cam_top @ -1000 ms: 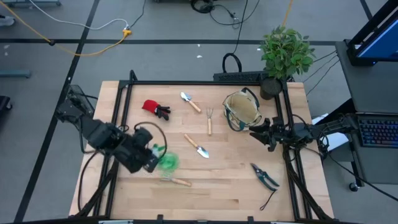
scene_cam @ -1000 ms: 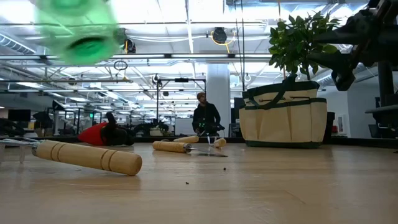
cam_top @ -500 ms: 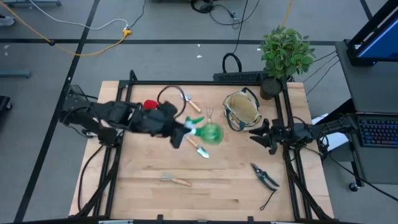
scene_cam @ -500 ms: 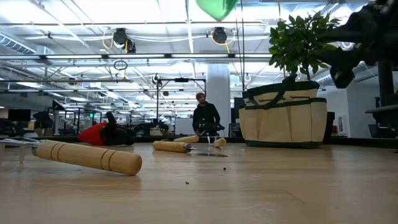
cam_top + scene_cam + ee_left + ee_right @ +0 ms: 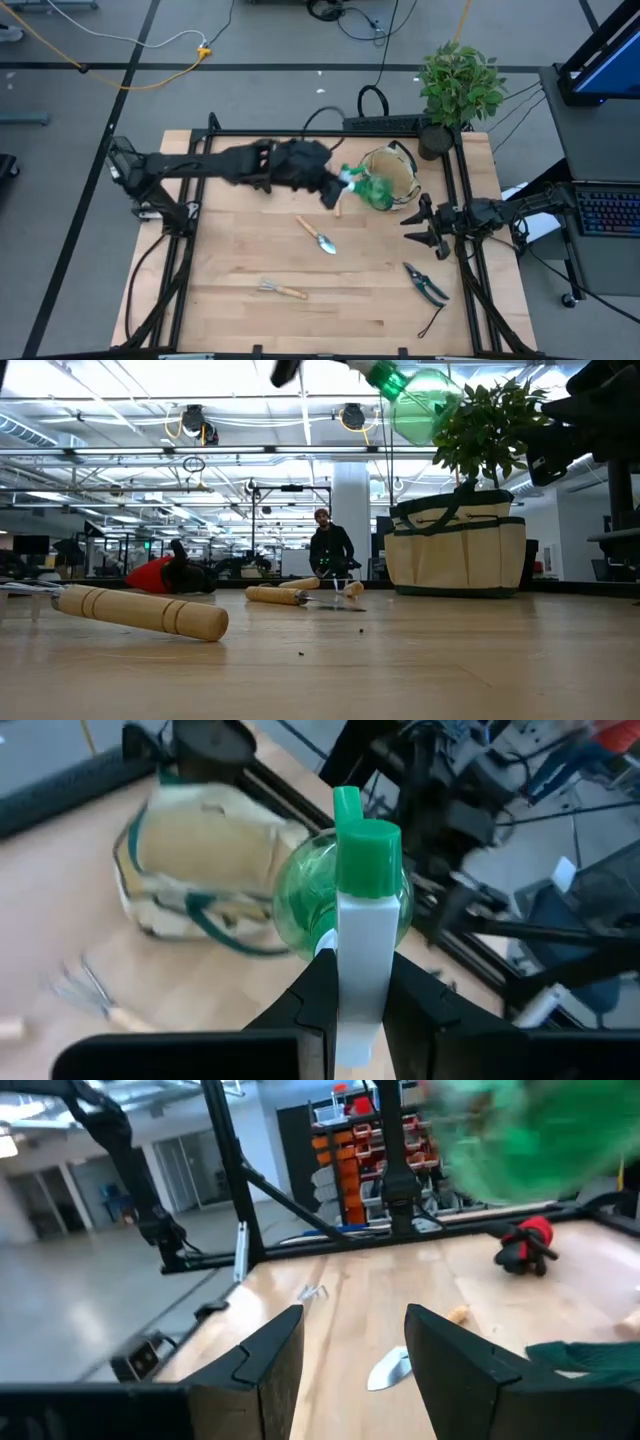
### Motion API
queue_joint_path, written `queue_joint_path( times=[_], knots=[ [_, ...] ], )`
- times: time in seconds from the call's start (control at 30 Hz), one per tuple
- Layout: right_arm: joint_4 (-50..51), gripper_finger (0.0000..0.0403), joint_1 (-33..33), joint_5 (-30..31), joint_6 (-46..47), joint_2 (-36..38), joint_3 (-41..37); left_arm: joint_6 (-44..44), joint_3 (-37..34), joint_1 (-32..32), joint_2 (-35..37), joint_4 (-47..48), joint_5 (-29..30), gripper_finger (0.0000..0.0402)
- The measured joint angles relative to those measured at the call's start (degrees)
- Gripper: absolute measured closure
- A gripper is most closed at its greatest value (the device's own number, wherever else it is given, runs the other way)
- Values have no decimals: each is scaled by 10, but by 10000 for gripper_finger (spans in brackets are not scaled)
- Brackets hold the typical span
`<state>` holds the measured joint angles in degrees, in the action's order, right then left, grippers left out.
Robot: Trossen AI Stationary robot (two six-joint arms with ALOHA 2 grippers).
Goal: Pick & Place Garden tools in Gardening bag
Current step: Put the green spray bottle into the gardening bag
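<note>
Green is the colour we follow in the high view: the green spray bottle [image 5: 372, 188] hangs over the near rim of the gardening bag [image 5: 391, 176], carried by the left gripper [image 5: 340, 184], which reaches across from the left side of the table [image 5: 240, 310]. The right gripper [image 5: 418, 226] waits just beside the bag, above the pruning shears [image 5: 427, 284]. A trowel [image 5: 318, 237] and a small rake [image 5: 280, 289] lie on bare wood, well apart from the bag.

From the low view, the bottle [image 5: 420, 400] is high above the bag [image 5: 456, 550], with the potted plant [image 5: 490, 420] just behind it. A wooden handle [image 5: 140, 611] lies in front, and the red-black glove [image 5: 165, 573] is far back.

The left wrist view shows the fingers [image 5: 310, 995] clenched on the white neck under the green cap [image 5: 367, 850], the bag's mouth [image 5: 200, 845] ahead. We judge the bottle must go further over the middle of the mouth, then down, before we let it go; a loop handle could catch it.

In the right wrist view, the fingers [image 5: 265, 1355] stand apart and grasp nothing. The free room is on the table's near side; the plant and the right arm crowd the bag.
</note>
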<state>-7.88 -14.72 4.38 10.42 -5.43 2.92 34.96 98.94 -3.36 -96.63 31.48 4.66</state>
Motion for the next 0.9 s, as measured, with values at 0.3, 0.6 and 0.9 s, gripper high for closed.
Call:
queue_joint_path(
  times=[0.3, 0.6, 0.9],
  knots=[
    [14, 236, 0, 2, -24, -4, 0, -122, 169, -82, -127, 12, -47, 346],
    [44, 236, 0, 3, -22, -7, 0, -181, 281, -105, -212, 109, -46, 346],
    [46, 236, 0, 2, -22, -11, 0, -198, 283, -106, -220, 128, -25, 346]
  ],
)
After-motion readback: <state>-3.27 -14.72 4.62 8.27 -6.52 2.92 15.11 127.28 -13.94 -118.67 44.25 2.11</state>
